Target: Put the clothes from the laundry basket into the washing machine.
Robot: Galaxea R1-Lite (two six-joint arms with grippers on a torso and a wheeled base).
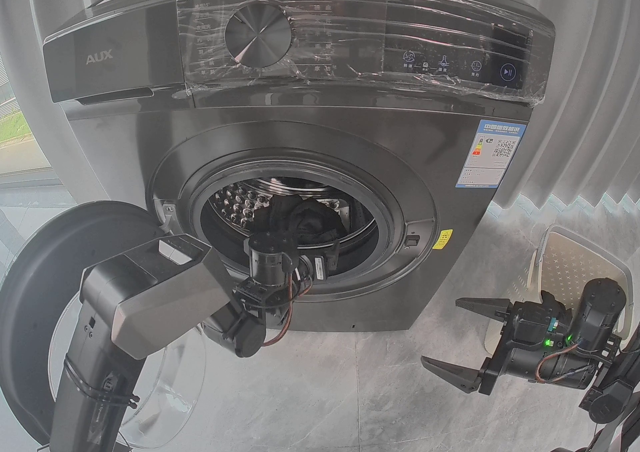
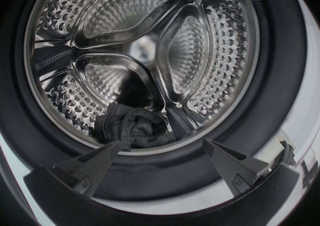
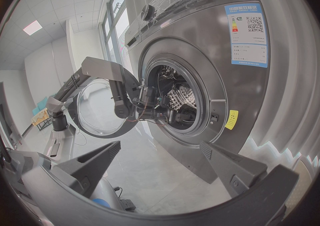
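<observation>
A dark bundle of clothes (image 2: 133,130) lies low in the drum (image 2: 213,70) of the washing machine (image 1: 320,133). The left gripper (image 2: 160,142) sits at the door opening, spread wide and empty. The right gripper (image 1: 442,332), likewise released, hangs beside the laundry basket (image 1: 573,260).

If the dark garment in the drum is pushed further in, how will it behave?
Probably floppy: the dark garment lies crumpled in folds. It would likely bunch up, not roll, on the curved drum wall.
</observation>
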